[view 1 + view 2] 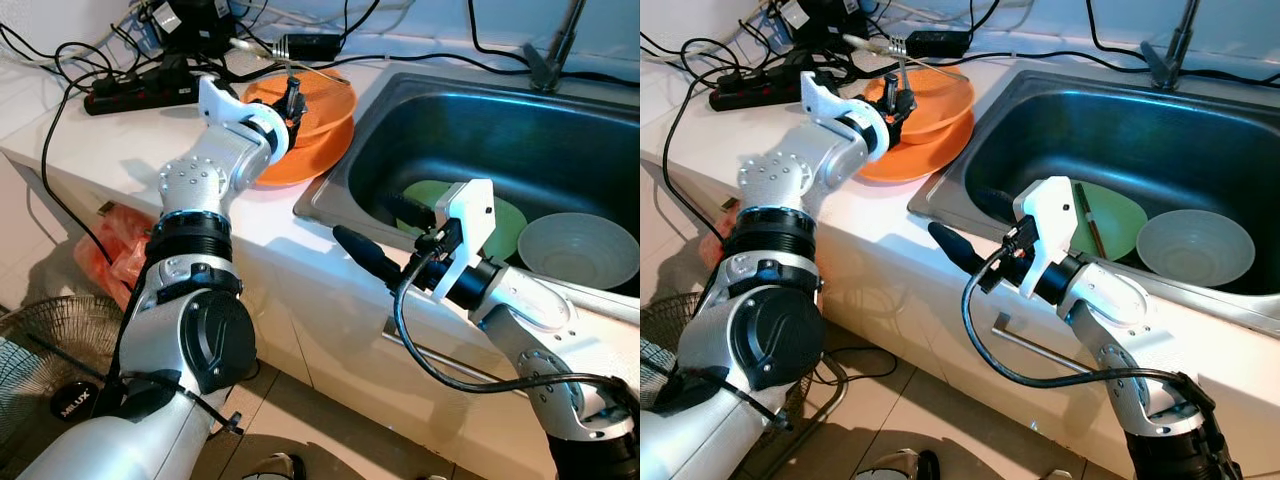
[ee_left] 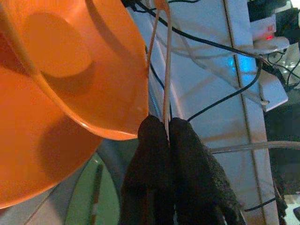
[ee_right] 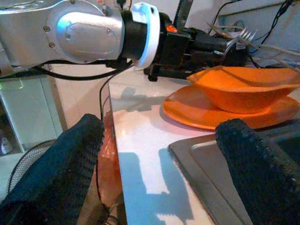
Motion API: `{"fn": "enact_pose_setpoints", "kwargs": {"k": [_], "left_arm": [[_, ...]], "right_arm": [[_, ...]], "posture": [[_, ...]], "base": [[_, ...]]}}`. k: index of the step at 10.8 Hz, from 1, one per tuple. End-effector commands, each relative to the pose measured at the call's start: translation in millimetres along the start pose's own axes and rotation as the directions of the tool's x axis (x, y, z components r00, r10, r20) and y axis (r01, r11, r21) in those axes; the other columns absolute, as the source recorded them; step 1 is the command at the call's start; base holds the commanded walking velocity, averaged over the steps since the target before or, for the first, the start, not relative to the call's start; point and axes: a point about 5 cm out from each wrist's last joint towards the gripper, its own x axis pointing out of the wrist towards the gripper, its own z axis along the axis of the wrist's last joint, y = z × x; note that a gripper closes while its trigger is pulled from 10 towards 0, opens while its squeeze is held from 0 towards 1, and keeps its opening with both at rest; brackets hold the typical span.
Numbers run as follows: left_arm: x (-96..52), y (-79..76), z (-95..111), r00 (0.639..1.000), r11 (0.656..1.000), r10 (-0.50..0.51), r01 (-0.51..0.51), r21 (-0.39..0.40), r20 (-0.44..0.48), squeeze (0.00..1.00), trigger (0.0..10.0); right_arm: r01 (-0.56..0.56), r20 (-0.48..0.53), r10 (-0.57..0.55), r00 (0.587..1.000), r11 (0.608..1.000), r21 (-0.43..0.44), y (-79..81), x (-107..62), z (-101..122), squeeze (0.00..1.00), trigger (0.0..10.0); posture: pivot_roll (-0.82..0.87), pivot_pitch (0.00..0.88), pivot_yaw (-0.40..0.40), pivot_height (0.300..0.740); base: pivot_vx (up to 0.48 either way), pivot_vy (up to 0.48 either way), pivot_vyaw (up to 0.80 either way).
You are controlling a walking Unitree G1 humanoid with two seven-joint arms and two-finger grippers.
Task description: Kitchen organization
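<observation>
My left gripper (image 1: pixel 293 100) reaches over the counter to the orange bowl (image 1: pixel 322 108), which sits on an orange plate (image 1: pixel 285 168). Its fingers (image 2: pixel 152 154) are shut on a metal fork that sticks out past the bowl's rim. My right gripper (image 1: pixel 960 212) hangs open above the front left corner of the steel sink (image 1: pixel 330 190), pointing left, with nothing between its fingers (image 3: pixel 70 168). Down in the sink lie a green plate (image 1: pixel 1118 215) with a dark chopstick (image 1: pixel 1090 222) on it and a pale bowl (image 1: pixel 578 250).
A black power strip (image 1: pixel 140 90) and tangled cables crowd the back of the counter. The tap (image 1: pixel 555 50) rises behind the sink. Below the counter's left end are a red plastic bag (image 1: pixel 110 255) and a floor fan (image 1: pixel 40 370).
</observation>
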Motion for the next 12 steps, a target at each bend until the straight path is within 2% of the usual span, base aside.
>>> {"fn": "enact_pose_setpoints", "kwargs": {"k": [1, 3, 7, 8, 12], "left_arm": [[-5.7, 1.3, 11, 0.999, 1.000, 0.015, -0.015, 0.018, 0.042, 0.00, 0.7], [-10.7, 10.1, 15, 0.998, 0.999, 0.035, -0.036, 0.014, 0.061, 0.00, 0.0], [-25.3, 24.3, 25, 0.990, 0.995, 0.085, -0.091, 0.049, 0.111, 0.00, 0.0], [-29.6, 22.9, 30, 0.988, 0.988, 0.081, -0.097, 0.117, 0.128, 0.00, 0.0], [-40.1, 10.5, 50, 0.977, 0.961, 0.037, -0.092, 0.261, 0.208, 0.00, 0.0]], "right_arm": [[-0.019, 0.011, 0.019, 1.000, 1.000, -0.006, 0.9, 3.4, 2, 0.00, 10.0], [-0.018, 0.008, 0.018, 1.000, 1.000, 0.001, 0.9, 3.3, -1, 0.00, 10.0], [-0.027, 0.010, 0.027, 1.000, 1.000, 0.007, -0.4, 6.1, -4, 0.00, 10.0], [-0.029, 0.013, 0.029, 0.999, 1.000, 0.010, -0.3, 7.0, -4, 0.00, 10.0], [-0.027, 0.019, 0.027, 0.999, 0.999, 0.020, -0.5, 9.2, -7, 0.00, 10.0]], "posture": [[0.02, 0.069, 0.148, 0.740], [0.02, 0.066, 0.143, 0.740], [0.05, 0.059, 0.134, 0.740], [0.05, 0.058, 0.134, 0.740], [0.06, 0.057, 0.133, 0.740]], "base": [[0.000, 0.000, 0.00], [0.000, 0.000, 0.00], [0.000, 0.000, 0.00], [0.000, 0.000, 0.00], [0.000, 0.000, 0.00]]}}
